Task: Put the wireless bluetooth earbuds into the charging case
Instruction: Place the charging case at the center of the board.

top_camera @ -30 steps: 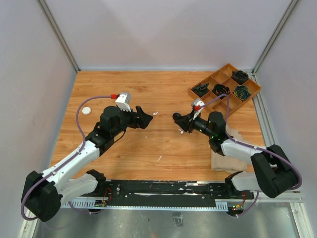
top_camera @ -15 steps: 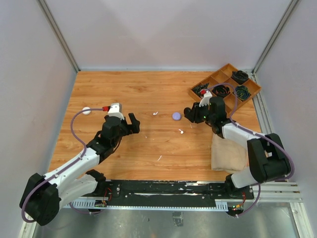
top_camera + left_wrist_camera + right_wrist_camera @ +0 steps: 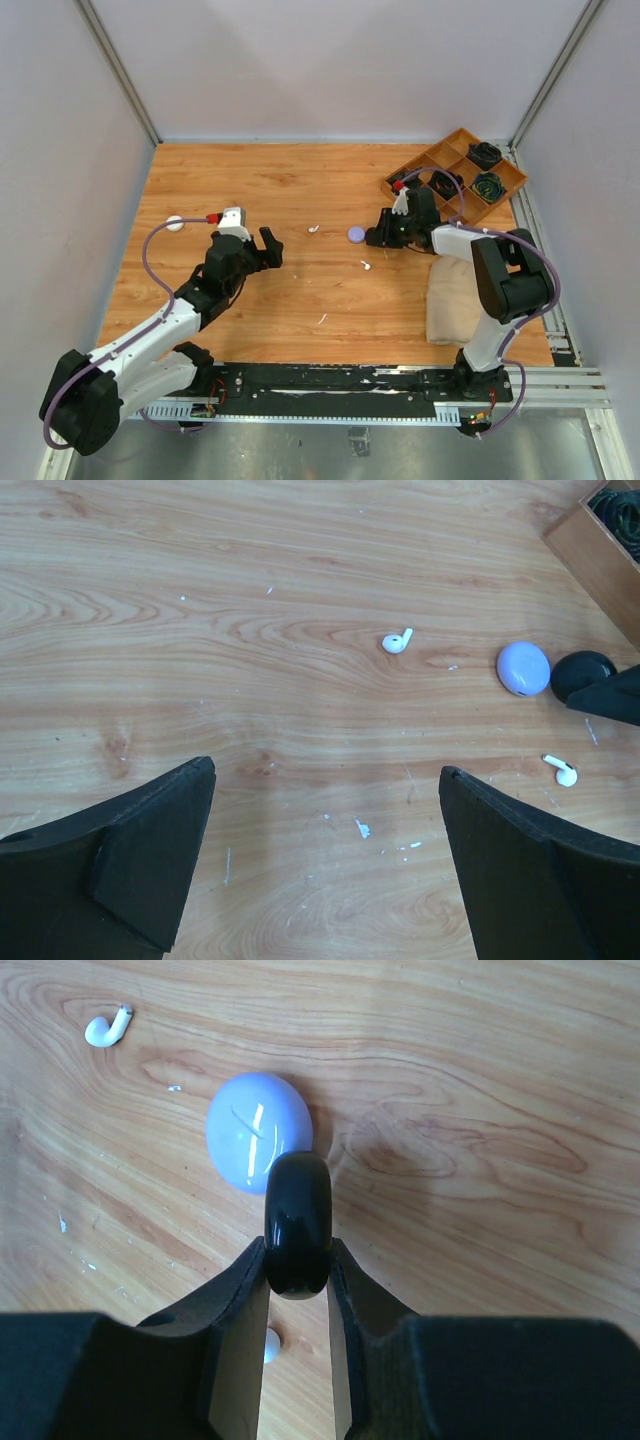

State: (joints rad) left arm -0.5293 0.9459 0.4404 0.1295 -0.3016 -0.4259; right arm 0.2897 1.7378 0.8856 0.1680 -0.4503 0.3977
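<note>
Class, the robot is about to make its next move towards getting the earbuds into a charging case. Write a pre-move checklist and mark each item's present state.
1. Right end effector has a firm grip on the black rounded piece: ok, clamped between both fingers.
2. Left end effector is open and empty: ok.
3. Both white earbuds are in view and lying loose: ok.
4. Lavender disc is open to take a bud: not ok, only a smooth domed top shows.
5. There is a gap between the black rounded piece and the lavender disc: cannot tell.
</note>
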